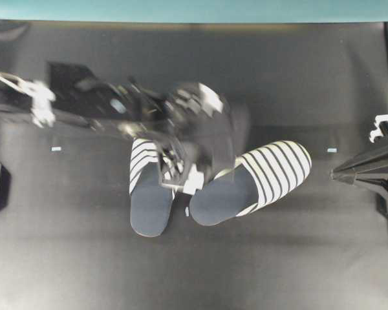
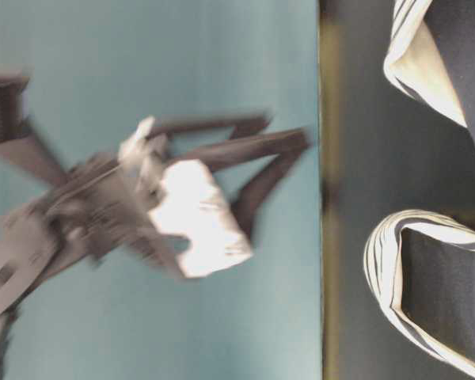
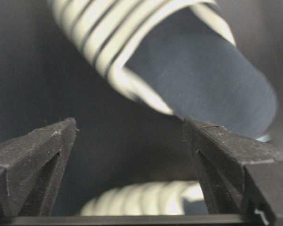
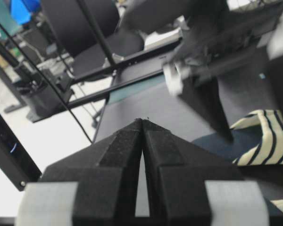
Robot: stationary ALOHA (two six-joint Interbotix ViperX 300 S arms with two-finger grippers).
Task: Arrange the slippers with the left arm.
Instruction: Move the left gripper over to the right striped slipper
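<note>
- Left gripper — spread wide, jaws well apart, nothing between them; hangs over the gap between the two slippers in the overhead view, blurred there.
- Seen from the left wrist camera: black fingers at either side of the frame, dark mat in the open gap.
- Left arm reaching in from the left edge across the black table, white tape wraps and cables showing, smeared by motion.
- Left slipper lying flat on the table, striped toe cover toward the far edge, navy heel toward the near edge, roughly upright in the overhead view; toe cover partly hidden under the gripper.
- Right slipper just beside it — angled, striped toe pointing up and to the right, navy heel down-left, close to the first slipper's heel; touching or not cannot be told.
- Wrist view: one slipper lying diagonally above the fingers, the other's striped edge low between them.
- Table-level view: both slippers at the right edge, arm blurred against the teal backdrop.
- Right gripper at the far right of the table, well apart from the slippers, pointed tips pressed together, holding nothing.
- Right wrist view: closed fingers meeting at a thin seam, striped slipper ahead on the right.
</note>
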